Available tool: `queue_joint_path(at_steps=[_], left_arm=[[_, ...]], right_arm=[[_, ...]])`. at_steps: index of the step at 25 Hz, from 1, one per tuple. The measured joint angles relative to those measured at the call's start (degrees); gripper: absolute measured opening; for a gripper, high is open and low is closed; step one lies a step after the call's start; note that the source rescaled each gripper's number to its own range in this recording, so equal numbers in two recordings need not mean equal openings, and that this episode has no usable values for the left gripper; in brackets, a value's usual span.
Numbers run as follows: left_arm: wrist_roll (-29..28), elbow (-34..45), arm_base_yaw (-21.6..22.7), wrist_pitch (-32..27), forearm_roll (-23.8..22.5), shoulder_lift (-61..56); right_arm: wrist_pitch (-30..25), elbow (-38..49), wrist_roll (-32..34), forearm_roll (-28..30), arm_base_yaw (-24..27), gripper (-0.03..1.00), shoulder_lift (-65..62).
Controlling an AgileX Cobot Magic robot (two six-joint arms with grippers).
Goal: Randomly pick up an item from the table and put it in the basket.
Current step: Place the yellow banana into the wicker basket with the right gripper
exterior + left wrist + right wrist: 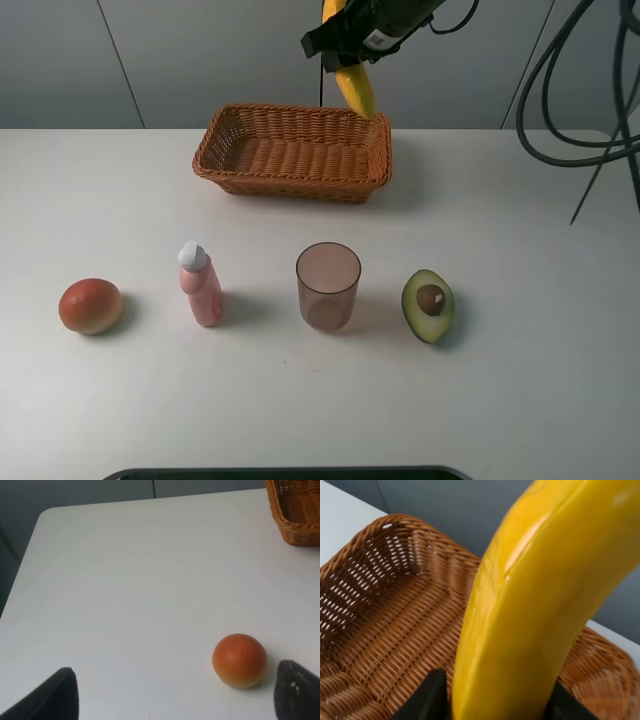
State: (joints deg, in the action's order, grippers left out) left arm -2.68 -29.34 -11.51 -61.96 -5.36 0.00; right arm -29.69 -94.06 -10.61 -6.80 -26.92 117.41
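Yellow banana (357, 92) hangs pinched in the right gripper (345, 48) above the basket (290, 186) at its far right corner, clear of the bench (540, 330), so seemingly only lowering and release are left, while the left gripper (180, 700) sits spread, empty.

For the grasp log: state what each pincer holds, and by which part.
Right pincer clamps the banana by its upper part, lower end hanging over the basket. Left pincer: open, empty.
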Motion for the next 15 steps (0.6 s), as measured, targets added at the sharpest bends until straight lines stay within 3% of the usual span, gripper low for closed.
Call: queue_joint_path(at_steps=[7, 15], left_arm=[[0.1, 0.0, 0.0, 0.0, 0.0, 0.0], [0.1, 0.0, 0.0, 0.0, 0.0, 0.0]], right_arm=[[0.52, -4.34, -3.02, -0.12, -2.09, 0.01, 11.26], [0.35, -4.56, -3.44, -0.21, -2.09, 0.01, 13.5]])
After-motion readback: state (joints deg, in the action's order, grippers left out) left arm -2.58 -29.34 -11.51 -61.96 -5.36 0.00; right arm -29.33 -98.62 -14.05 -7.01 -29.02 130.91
